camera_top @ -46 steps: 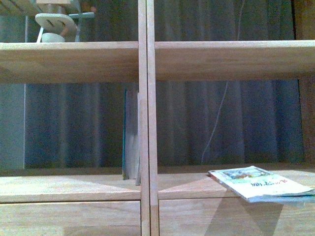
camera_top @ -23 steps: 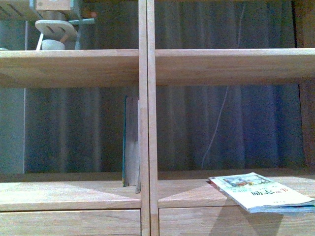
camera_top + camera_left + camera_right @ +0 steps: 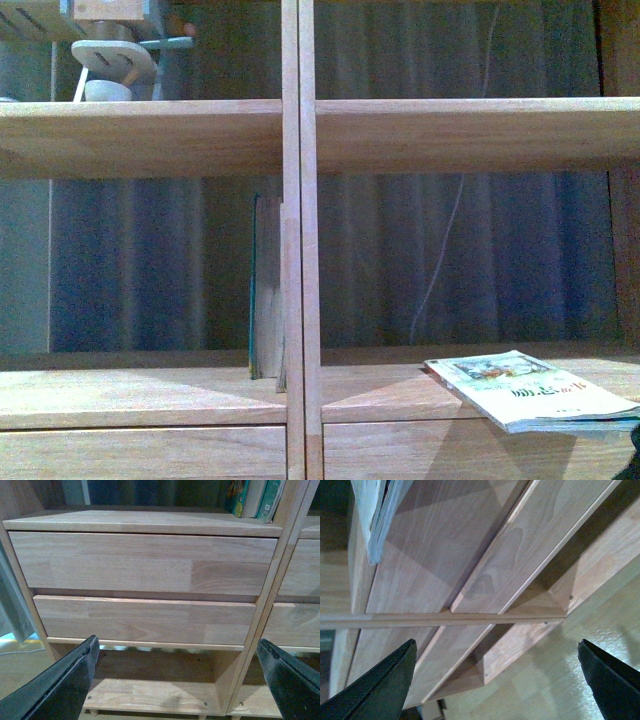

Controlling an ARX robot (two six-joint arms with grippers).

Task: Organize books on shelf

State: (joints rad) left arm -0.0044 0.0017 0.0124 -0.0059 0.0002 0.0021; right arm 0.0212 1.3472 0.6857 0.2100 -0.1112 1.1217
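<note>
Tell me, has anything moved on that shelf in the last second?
Nothing was grasped or released. The whole front view slid slightly downward, shelf, white paperback and teal book together, so the camera shifted, not the books. A dark shape has appeared at its lower right corner. The paperback still lies flat, overhanging the shelf edge; the teal book still stands by the divider.

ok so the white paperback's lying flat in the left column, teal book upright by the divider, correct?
Wrong column: the front view shows the white paperback lying flat in the right column. The teal book does stand upright by the divider.
</note>
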